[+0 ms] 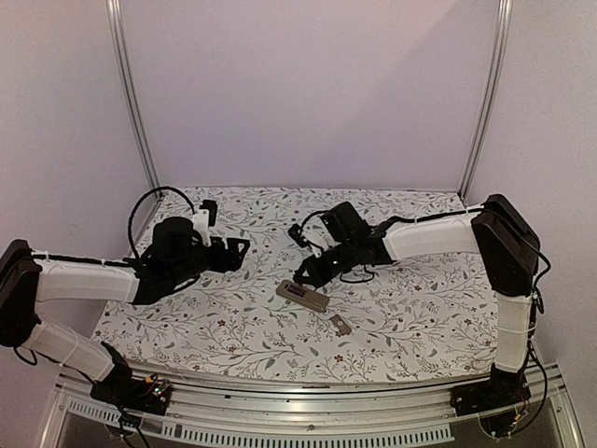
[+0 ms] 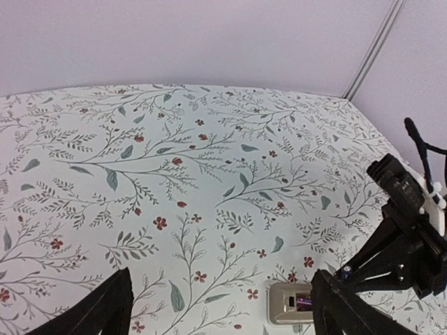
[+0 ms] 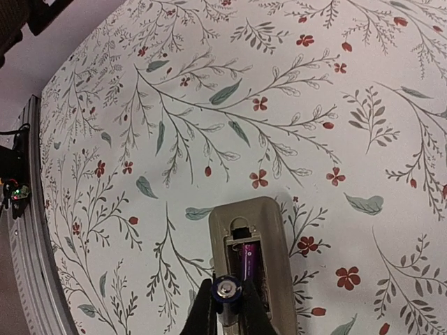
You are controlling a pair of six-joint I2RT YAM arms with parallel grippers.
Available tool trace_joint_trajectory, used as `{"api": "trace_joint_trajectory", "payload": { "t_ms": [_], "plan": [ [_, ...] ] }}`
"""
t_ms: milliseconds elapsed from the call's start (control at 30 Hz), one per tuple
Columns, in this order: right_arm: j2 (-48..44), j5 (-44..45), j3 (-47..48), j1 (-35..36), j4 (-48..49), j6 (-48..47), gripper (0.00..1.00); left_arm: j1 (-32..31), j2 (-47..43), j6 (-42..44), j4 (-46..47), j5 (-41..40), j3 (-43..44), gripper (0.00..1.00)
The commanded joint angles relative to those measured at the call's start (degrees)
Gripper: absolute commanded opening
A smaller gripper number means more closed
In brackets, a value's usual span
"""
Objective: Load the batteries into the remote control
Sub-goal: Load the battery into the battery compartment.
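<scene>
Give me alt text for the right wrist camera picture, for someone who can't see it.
The right gripper pinches a battery, end toward the camera, at the open recess of the remote, which lies back up on a floral tablecloth. A purple battery already sits in the recess.

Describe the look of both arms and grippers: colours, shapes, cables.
The left arm and right arm have white tubular links with black joints. The left gripper and right gripper are black, with angular fingers. Thin black cables loop beside each wrist.
</scene>
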Motion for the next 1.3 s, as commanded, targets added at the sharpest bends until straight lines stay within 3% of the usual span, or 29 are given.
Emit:
{"api": "trace_joint_trajectory", "payload": {
  "t_ms": [0, 167, 467, 1033, 1267],
  "plan": [
    [3.0, 1.03, 3.59, 0.95, -2.86, -3.7, 0.0, 0.63, 5.61, -5.07, -1.57, -0.42, -0.32, 0.87],
    [6.04, 3.12, 5.47, 1.45, -4.52, -5.68, 0.0, 0.65, 13.05, -5.75, -3.3, 0.72, 3.29, 0.86],
    [7.52, 6.64, 6.98, 1.52, -6.22, -7.22, 0.0, 0.78, 16.16, -4.18, -2.12, 1.95, 4.62, 0.86],
    [8.68, 9.15, 6.79, 2.76, -12.25, -9.74, 0.0, 1.32, 16.93, -2.79, -2.75, 2.11, 4.58, 0.86],
    [9.94, 11.23, 9.61, 2.87, -21.87, -12.57, 0.0, 1.35, 15.86, 5.63, -4.81, 3.42, 6.01, 0.81]
  ]
}}
